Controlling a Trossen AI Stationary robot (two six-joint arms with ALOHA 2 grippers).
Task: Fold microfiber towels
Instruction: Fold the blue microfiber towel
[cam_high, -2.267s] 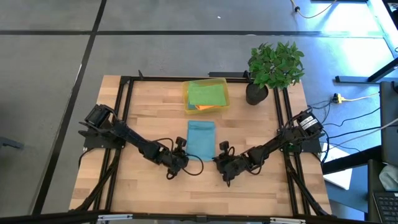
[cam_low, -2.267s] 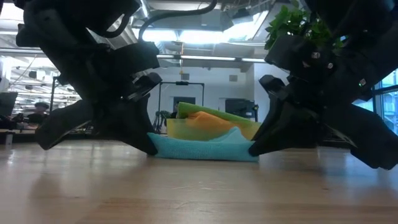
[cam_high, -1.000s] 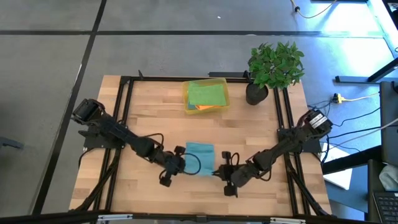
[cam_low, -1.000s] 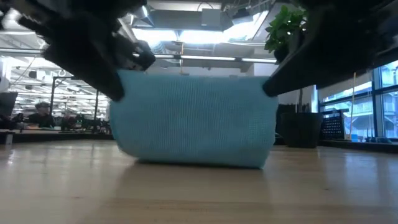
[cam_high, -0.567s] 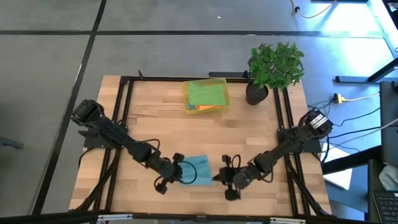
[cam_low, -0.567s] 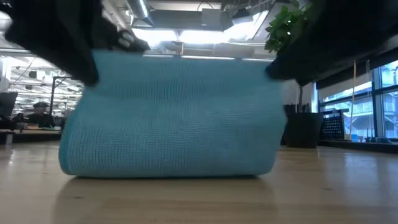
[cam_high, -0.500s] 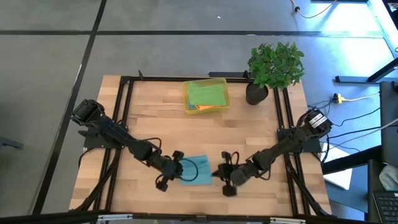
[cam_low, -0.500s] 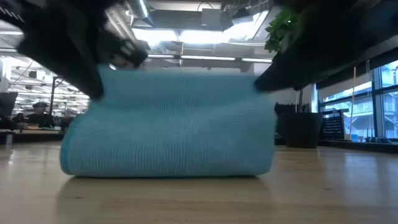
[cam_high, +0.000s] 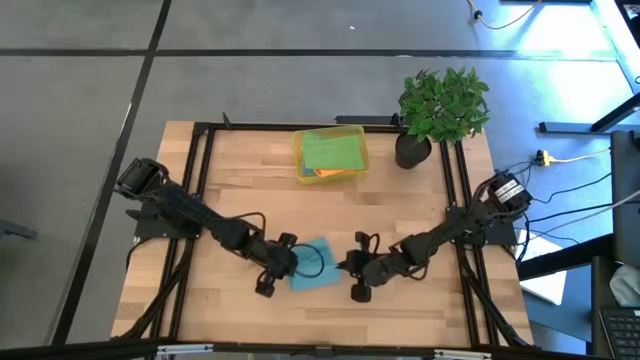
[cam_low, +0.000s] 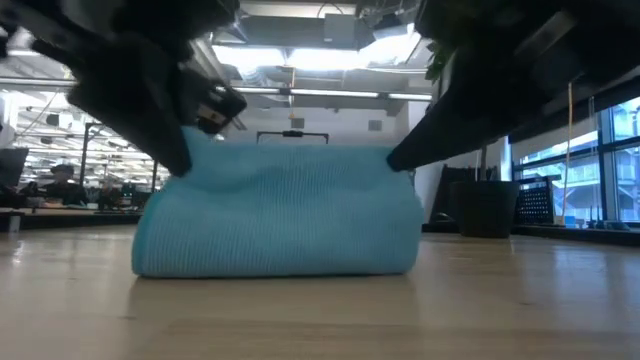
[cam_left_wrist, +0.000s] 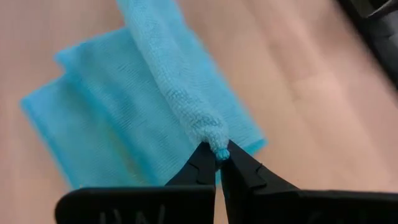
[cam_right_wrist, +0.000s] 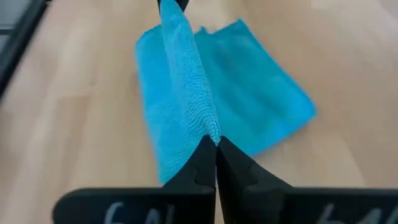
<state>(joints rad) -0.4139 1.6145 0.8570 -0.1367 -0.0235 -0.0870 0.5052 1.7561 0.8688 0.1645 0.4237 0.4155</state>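
A teal-blue microfiber towel (cam_high: 316, 266) sits at the table's near middle. Its lower part lies on the wood, and its top edge is raised as a ridge (cam_low: 290, 158) between my two grippers. At the ridge's left end my left gripper (cam_high: 288, 264) is shut on the cloth. At the right end my right gripper (cam_high: 349, 268) is shut on it too. A green towel (cam_high: 333, 150) lies on top of an orange one (cam_high: 326, 174) in a yellow bin at the far middle. My left gripper pinches the left end of the towel's raised edge (cam_left_wrist: 217, 151) between its two fingertips, slanting down from the table's left. The cloth is bunched there. The ridge runs off toward the other gripper while the rest lies on the table. My right gripper pinches the right end of the raised edge (cam_right_wrist: 212, 135) between its two fingertips, slanting down from the table's right. The fingers point along the ridge. The edge is held up off the wood, and cloth spreads on the table on both sides of it (cam_right_wrist: 261, 99).
The yellow bin (cam_high: 359, 140) stands at the table's far middle. A potted plant (cam_high: 440, 105) stands at the far right corner. Bare wood lies to the left, to the right and on the near side of the teal towel.
Both grippers drew the held edge toward the table's near edge, then carried it back toward the far edge and lower. The towel's bottom part stayed on the wood. The cloth now stands higher than at first and is doubled over itself. Both grippers stayed shut.
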